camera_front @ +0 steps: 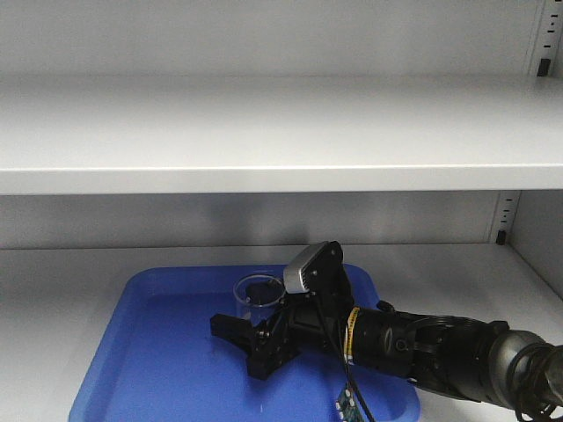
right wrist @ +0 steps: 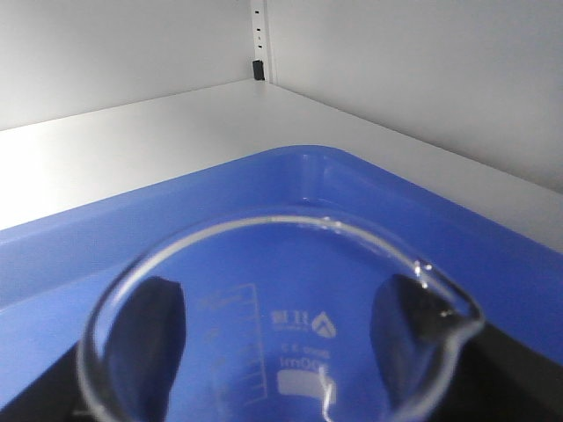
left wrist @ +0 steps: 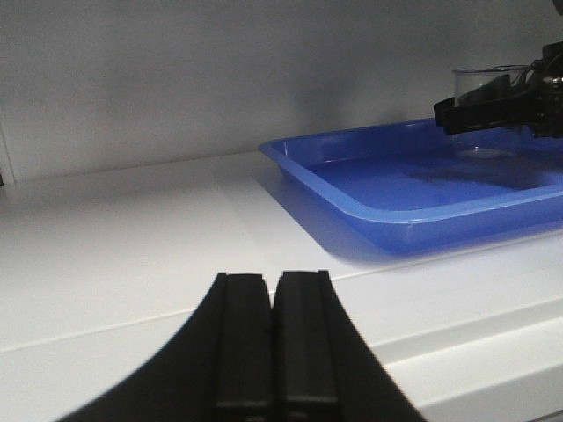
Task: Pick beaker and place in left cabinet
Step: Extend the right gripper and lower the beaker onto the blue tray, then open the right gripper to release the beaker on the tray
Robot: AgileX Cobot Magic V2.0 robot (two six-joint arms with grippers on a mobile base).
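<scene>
Beaker (right wrist: 281, 352): clear smooth glass. Tray (camera_front: 149, 352): glossy blue plastic. Cabinet shelf (camera_front: 264, 141): matt light grey painted metal. Gripper (camera_front: 255, 338): matt black

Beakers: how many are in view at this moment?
1. The beaker stands in the blue tray on the cabinet shelf, between the right end effector fingers. Nothing suggests another hidden one.
</scene>
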